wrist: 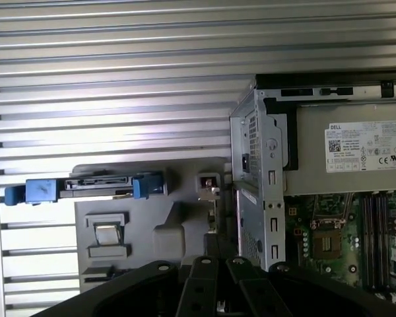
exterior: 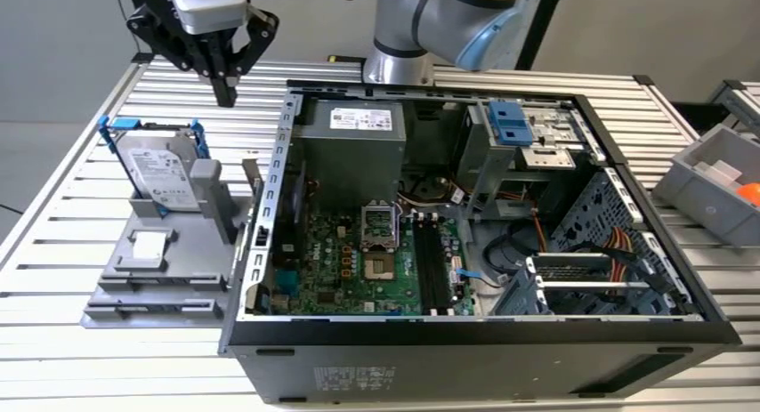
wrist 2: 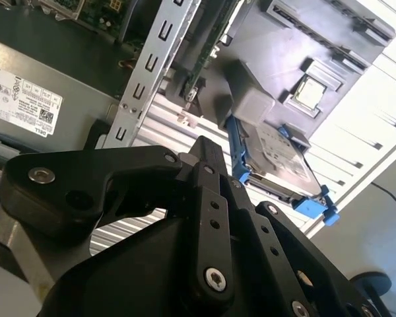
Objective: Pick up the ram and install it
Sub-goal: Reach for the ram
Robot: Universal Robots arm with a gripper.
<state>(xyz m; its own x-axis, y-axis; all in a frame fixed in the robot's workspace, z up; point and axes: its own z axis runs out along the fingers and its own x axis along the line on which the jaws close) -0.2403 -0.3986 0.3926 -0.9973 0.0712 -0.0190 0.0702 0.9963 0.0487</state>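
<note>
Hovering over the worktop [exterior: 60, 230], the hand [exterior: 223, 100] is closed, empty. The ram [exterior: 251, 185] stands upright, a thin strip beside the case [exterior: 475, 359].

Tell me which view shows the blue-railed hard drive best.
The exterior view: the hard drive stands upright in the grey holder with its labelled face towards the camera. The first wrist view shows it edge-on, just its thin edge and blue rails. The second wrist view shows its face at a steep slant.
</note>
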